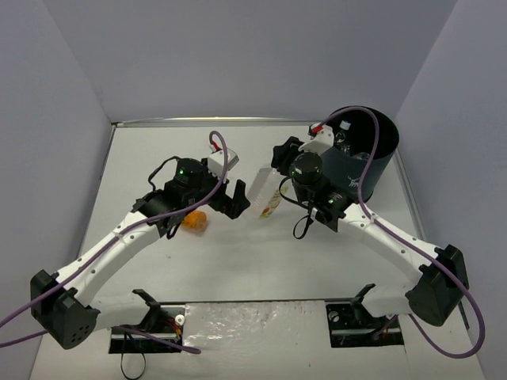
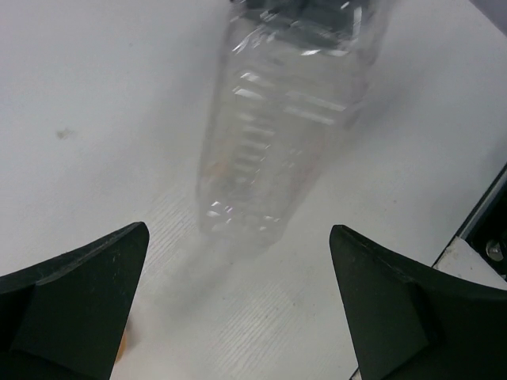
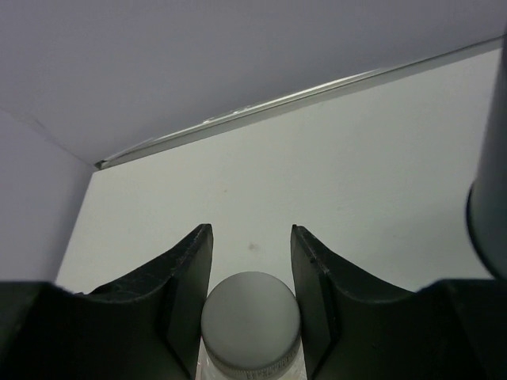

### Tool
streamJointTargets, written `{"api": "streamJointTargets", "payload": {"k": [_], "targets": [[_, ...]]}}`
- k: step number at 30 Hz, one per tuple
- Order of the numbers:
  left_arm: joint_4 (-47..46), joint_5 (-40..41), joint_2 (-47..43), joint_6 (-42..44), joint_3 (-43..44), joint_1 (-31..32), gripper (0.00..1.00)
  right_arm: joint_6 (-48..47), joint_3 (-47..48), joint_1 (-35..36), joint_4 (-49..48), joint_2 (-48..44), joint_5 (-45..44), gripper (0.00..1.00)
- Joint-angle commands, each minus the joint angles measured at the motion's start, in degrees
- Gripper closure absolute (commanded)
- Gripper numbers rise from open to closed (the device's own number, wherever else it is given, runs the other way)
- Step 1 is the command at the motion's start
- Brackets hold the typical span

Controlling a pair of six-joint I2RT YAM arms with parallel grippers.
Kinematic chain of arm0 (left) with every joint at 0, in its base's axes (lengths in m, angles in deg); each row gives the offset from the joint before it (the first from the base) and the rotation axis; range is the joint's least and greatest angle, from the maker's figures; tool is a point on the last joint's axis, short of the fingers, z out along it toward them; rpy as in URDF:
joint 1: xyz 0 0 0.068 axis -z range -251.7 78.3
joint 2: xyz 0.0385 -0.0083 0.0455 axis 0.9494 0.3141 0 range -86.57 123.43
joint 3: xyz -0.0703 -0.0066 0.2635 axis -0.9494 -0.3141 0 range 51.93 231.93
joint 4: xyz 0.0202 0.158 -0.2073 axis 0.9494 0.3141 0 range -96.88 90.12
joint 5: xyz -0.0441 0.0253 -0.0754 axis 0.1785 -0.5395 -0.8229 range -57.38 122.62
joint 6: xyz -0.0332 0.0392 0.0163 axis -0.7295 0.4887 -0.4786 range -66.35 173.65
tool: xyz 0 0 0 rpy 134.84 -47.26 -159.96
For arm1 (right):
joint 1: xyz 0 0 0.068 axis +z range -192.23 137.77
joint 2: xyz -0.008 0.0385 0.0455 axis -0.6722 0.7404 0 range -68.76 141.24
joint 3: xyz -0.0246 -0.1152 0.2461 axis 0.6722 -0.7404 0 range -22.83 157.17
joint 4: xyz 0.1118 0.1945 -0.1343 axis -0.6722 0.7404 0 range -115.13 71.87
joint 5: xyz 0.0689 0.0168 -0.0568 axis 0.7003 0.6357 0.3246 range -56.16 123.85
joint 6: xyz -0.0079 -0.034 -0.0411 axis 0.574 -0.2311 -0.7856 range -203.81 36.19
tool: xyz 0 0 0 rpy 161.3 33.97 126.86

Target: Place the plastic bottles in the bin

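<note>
My right gripper [image 1: 279, 161] is shut on the grey cap [image 3: 251, 321] of a clear plastic bottle [image 1: 268, 194] with a red-marked label. The bottle hangs tilted, just left of the dark round bin [image 1: 372, 170]. Other bottles [image 1: 345, 139] lie inside the bin. My left gripper [image 1: 228, 204] is open and empty, low over the table, just left of the held bottle's base. The same bottle fills the upper middle of the left wrist view [image 2: 277, 119], beyond the open fingers [image 2: 79, 301]. An orange-filled bottle [image 1: 194, 222] lies on the table under the left arm.
The bin's dark wall [image 3: 491, 198] stands at the right edge of the right wrist view. The grey back wall meets the white table [image 1: 238, 261] along a metal strip [image 3: 301, 95]. Cables loop over both arms.
</note>
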Motion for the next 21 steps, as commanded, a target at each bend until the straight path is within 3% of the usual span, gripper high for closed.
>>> {"api": "streamJointTargets", "payload": {"k": [1,6,11,14,17,21], "targets": [[8.23,15.68,-7.46,-6.89,4.54,-0.08,0.03,-14.29,9.42,-4.61,0.58,-5.51,-5.05,1.00],[13.41,31.38,-13.44,-15.82,2.10,-0.28,0.03,-21.73,15.93,-10.97,-0.22,-10.25,2.89,1.00],[18.18,41.87,-15.45,-21.54,2.42,-2.13,0.03,-31.97,25.29,-11.85,-1.55,-10.04,-0.79,1.00],[19.06,42.32,-15.02,-23.05,1.92,-5.19,0.03,-41.98,28.61,-12.12,-3.01,-6.72,-8.10,1.00],[18.92,38.88,-13.67,-25.30,1.26,-12.14,0.03,-47.17,29.65,-14.93,-7.82,-3.07,-14.12,1.00],[17.39,36.80,-11.19,-28.70,-0.39,-20.30,0.03,-46.58,29.87,-21.65,-8.94,1.49,-13.72,1.00]]}}
